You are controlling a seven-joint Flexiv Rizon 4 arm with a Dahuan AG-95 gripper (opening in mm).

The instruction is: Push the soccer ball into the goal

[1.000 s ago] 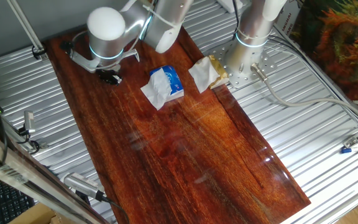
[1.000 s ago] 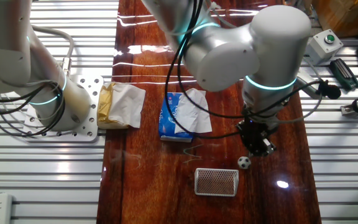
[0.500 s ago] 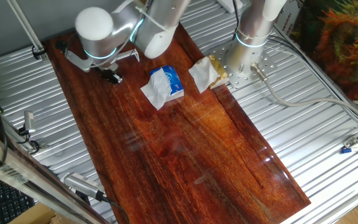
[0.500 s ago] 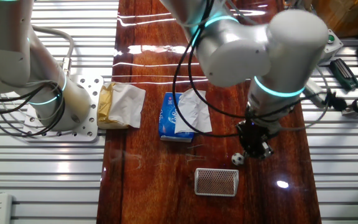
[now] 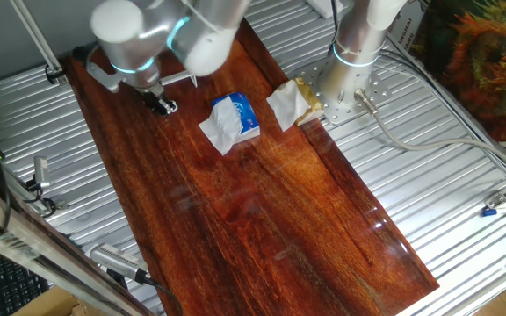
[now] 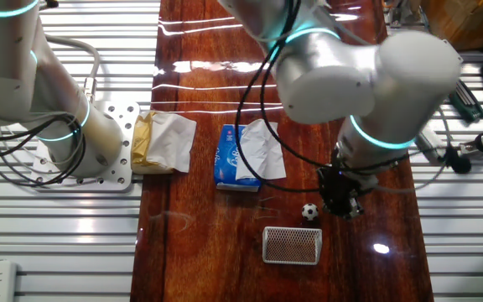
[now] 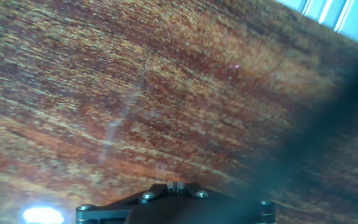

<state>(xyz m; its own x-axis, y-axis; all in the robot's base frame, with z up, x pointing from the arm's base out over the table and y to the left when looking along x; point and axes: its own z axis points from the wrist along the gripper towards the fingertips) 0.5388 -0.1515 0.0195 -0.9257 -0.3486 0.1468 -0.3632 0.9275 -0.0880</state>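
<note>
Other fixed view: soccer ball (image 6: 309, 211) seen lower centre, just above goal (image 6: 292, 245), not yet inside | hand (image 6: 342, 204) beside it (grip state cannot be told) | final push judged outstanding.

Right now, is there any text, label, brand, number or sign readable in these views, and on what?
None can be read.
Blue packet: no legible print on its wrapper.
Box at the table's edge: dark marks on its side, too small to read.
Goal, ball, gripper: no markings seen.
Hand view: blurred wood only.
</note>
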